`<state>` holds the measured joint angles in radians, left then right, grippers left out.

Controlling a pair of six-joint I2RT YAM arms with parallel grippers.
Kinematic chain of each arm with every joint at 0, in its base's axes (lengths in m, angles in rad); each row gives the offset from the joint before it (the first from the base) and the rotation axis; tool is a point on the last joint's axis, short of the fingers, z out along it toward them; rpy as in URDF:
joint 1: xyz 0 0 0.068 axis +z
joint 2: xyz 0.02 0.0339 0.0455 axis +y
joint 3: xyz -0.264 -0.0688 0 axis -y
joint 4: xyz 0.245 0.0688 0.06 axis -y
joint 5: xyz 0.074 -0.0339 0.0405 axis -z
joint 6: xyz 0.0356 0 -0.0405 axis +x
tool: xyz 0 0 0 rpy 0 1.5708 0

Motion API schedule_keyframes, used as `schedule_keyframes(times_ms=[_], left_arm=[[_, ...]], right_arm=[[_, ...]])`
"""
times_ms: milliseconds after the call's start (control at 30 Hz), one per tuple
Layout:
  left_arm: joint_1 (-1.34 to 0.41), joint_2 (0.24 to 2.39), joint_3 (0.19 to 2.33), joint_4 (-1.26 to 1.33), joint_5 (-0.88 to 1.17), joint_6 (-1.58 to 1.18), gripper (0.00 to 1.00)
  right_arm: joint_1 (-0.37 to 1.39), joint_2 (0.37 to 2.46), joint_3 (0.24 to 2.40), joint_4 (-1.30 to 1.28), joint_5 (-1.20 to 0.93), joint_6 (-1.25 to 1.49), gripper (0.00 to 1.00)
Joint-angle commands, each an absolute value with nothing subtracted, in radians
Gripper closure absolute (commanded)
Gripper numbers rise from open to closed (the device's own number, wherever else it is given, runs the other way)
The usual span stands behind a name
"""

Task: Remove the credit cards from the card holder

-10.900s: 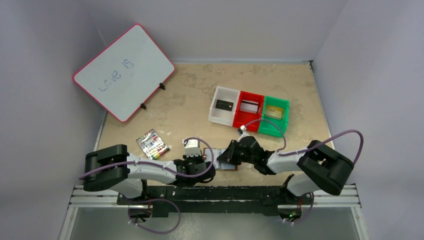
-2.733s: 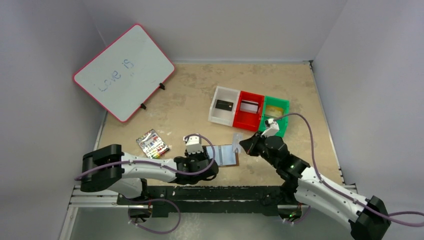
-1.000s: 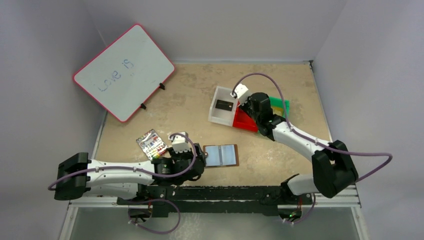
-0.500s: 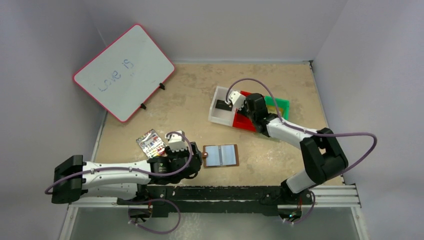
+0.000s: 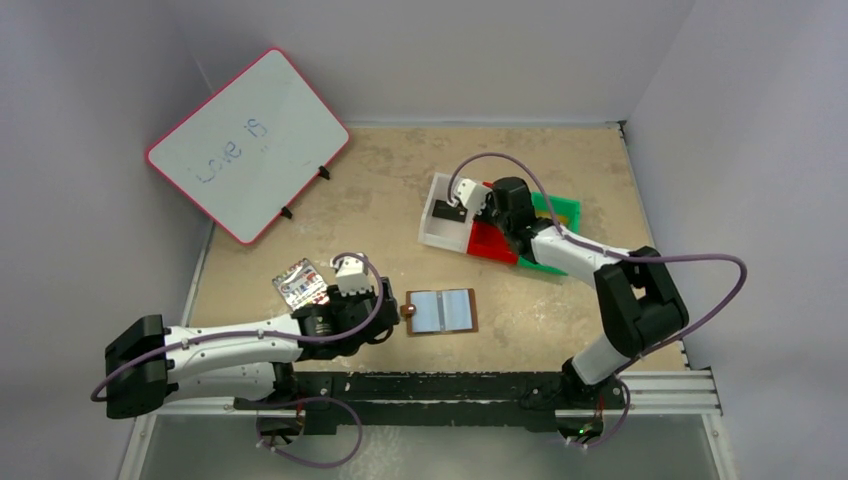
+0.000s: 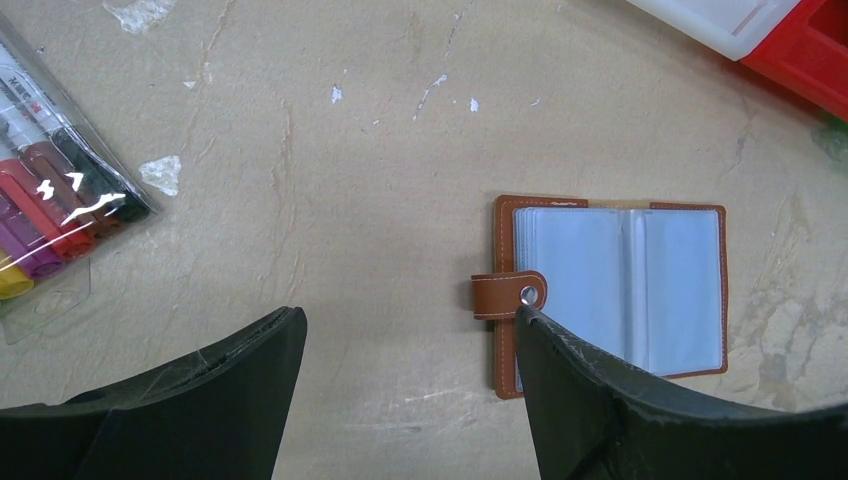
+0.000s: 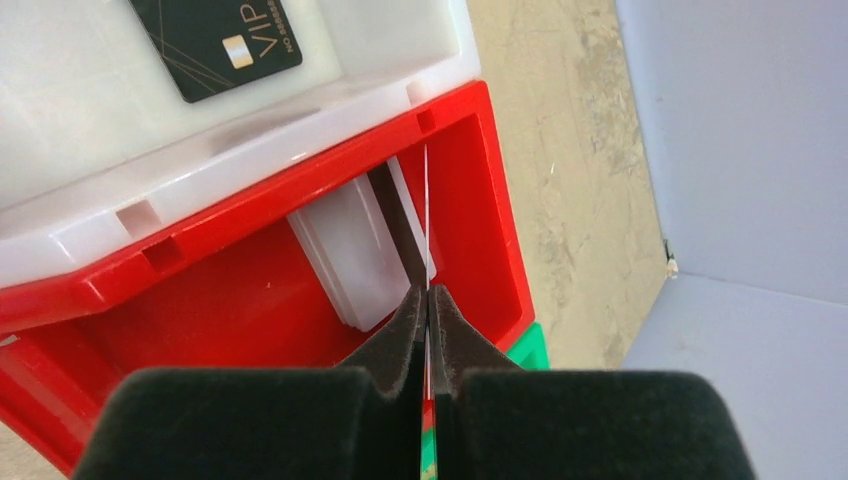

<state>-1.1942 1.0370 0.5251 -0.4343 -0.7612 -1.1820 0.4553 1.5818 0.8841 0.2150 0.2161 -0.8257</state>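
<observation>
Marker pack cut off at the left wrist view's edge (thin card edge-on, its face unseen)

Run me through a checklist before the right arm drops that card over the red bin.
1. Right pincer shut on card: ok.
2. Card above red bin: ok.
3. Red bin empty: not ok, a striped card lies in it.
4. Black card in white bin: ok.
5. Left pincer open: ok.
6. Left pincer clear of holder: ok.
</observation>
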Motion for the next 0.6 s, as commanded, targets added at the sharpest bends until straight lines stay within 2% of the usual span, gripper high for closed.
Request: schedule_keyframes(times_ms=[0,567], left_arm=[[-1.187,1.01,0.534,-0.426,-0.766,-1.152,0.24],[-1.184,0.939,0.517,-0.461,-0.79,-1.161,0.24]], right_arm=[[0.451,1.6,0.931,0.218,0.163,-0.889,1.0],[0.392,1.657,0.96,0.211,0.109,-1.021,1.0]])
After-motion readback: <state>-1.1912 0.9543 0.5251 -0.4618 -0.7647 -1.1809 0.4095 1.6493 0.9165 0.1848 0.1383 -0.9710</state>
